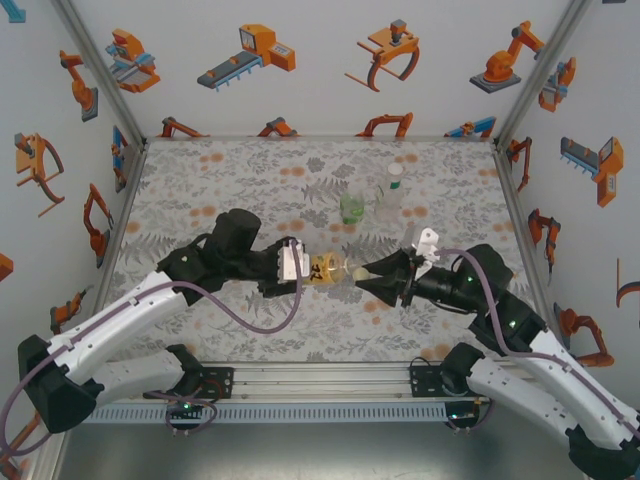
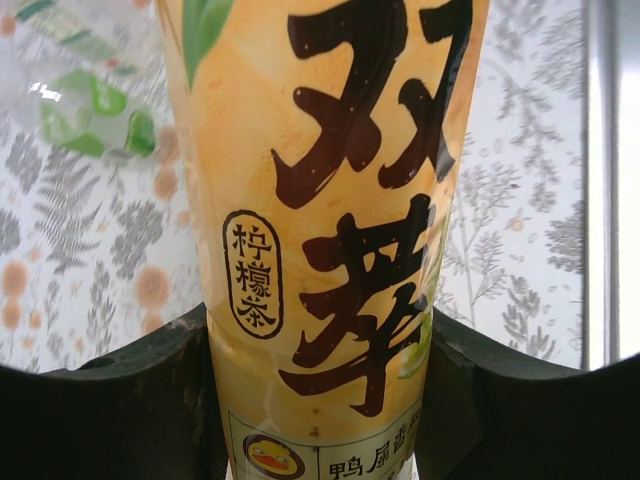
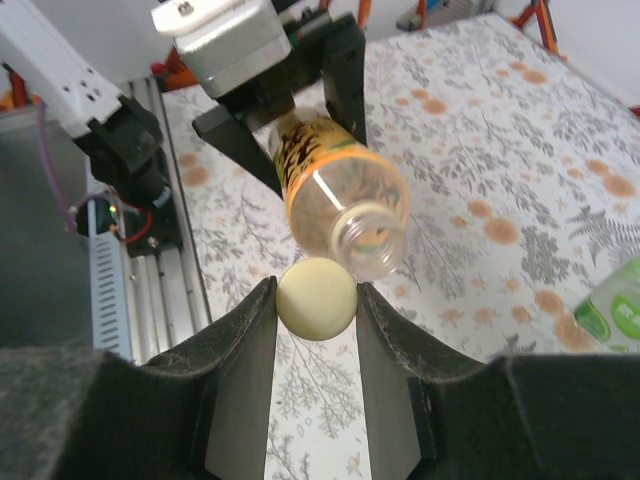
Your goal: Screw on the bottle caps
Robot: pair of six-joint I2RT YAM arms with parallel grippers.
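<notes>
Right wrist view, nearest: right end effector (image 3: pixel 316 300) pinched shut on a pale yellow bottle cap (image 3: pixel 316 298), just beside the open mouth of the orange-labelled bottle (image 3: pixel 335 190). Beyond: left end effector (image 2: pixel 325 350) clamped round that bottle, held sideways above the surface (image 1: pixel 200 180). At the right edge: green-labelled bottle (image 1: pixel 352 208), partly cut off.

White walls (image 1: pixel 320 100) printed with orange robot drawings (image 1: pixel 250 55), grey floral table cover (image 1: pixel 230 190), aluminium corner posts (image 1: pixel 100 68)
</notes>
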